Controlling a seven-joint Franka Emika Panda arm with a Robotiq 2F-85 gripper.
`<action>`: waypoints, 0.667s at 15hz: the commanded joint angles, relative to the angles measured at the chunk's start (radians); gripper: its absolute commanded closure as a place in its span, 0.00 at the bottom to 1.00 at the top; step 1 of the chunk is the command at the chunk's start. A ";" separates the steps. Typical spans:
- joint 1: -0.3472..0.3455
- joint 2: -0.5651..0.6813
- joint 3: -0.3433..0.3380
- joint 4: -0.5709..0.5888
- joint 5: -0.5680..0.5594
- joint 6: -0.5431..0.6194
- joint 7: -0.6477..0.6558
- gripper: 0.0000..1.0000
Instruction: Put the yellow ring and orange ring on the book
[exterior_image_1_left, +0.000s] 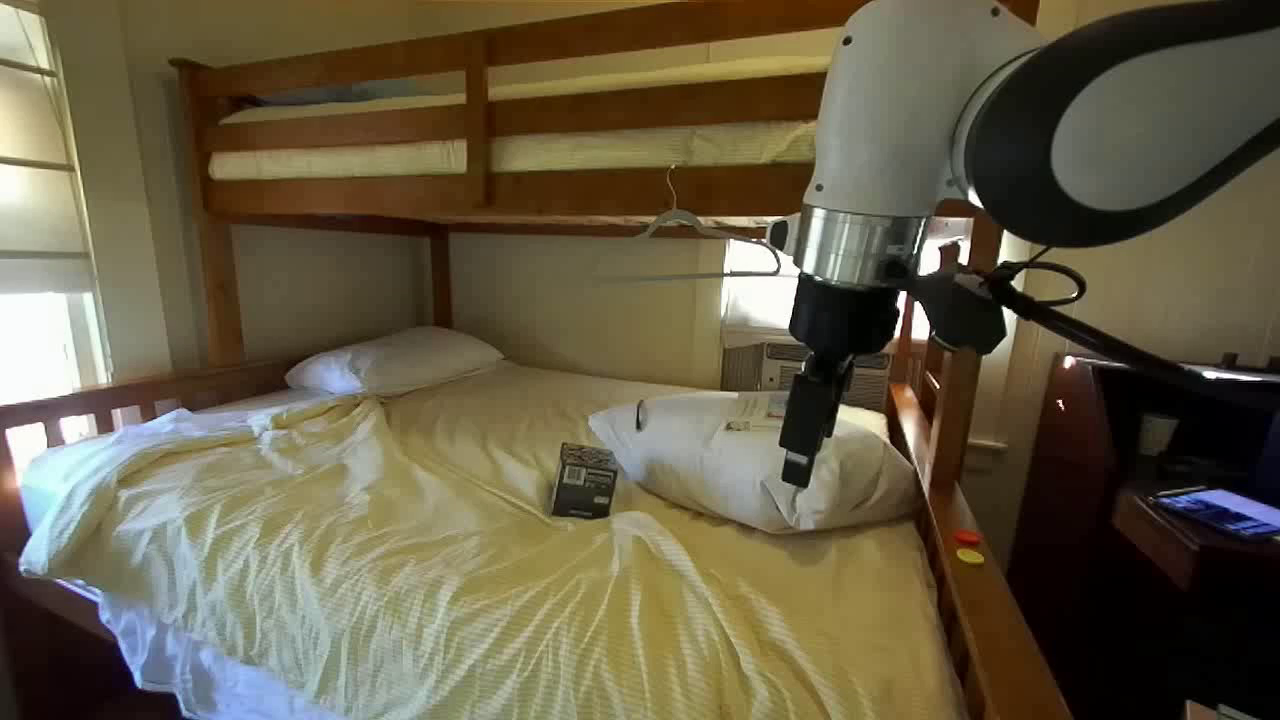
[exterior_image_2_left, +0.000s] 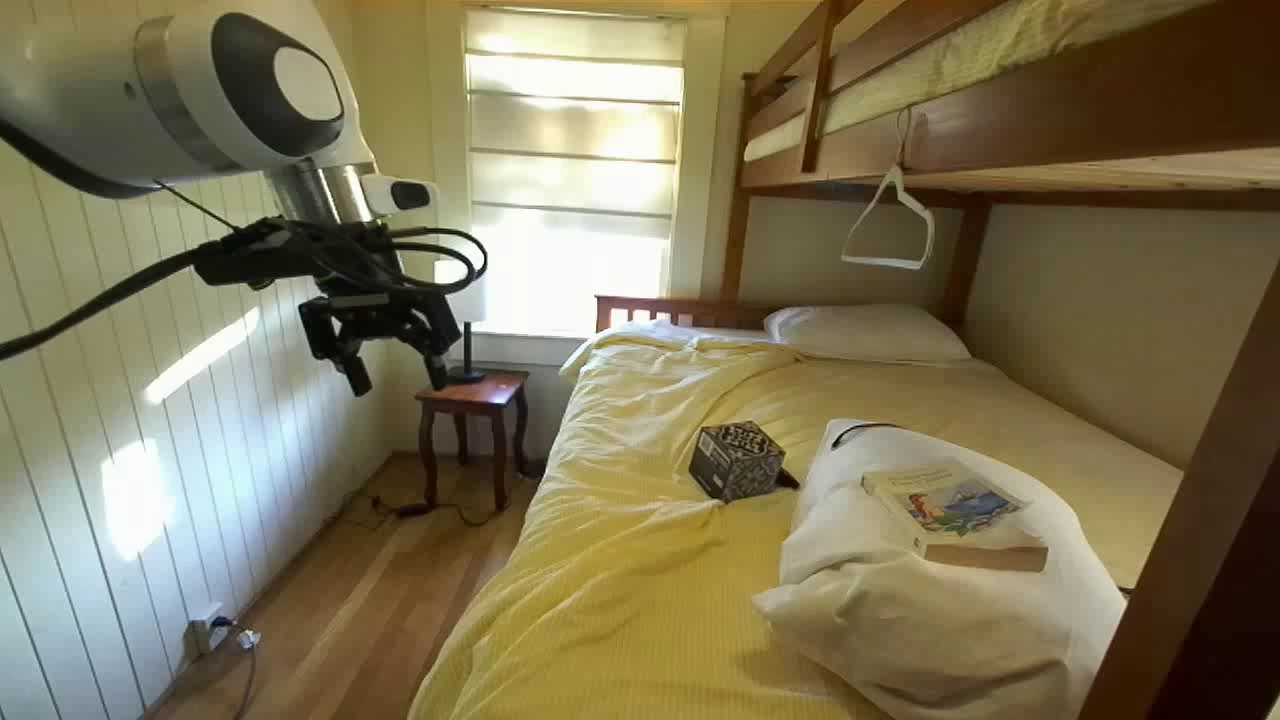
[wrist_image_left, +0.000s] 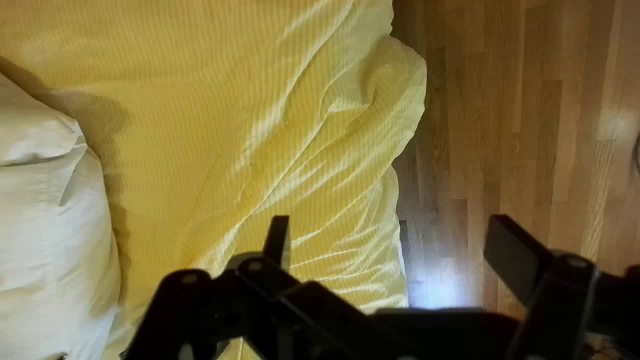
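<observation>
Above bedspread and floor, hand downward, jaws wide apart.

The arm is smooth and pale grey, dotted with dark screws at upper right in an exterior view. A thick black band curves round a grey panel there; at upper left in an exterior view, a black oval rings a white disc. Below sit a shiny metal collar and a white knob with a black end. Black cables loop alongside. The gripper is black, with jointed fingers and a pale patch low on one; at the bottom of the wrist view, grey round bolts stud its links.
</observation>
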 joint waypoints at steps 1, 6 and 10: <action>0.028 0.005 -0.025 0.002 -0.015 -0.004 0.012 0.00; 0.012 -0.023 -0.054 -0.022 0.012 0.013 0.051 0.00; -0.032 -0.080 -0.137 -0.068 0.034 0.010 0.133 0.00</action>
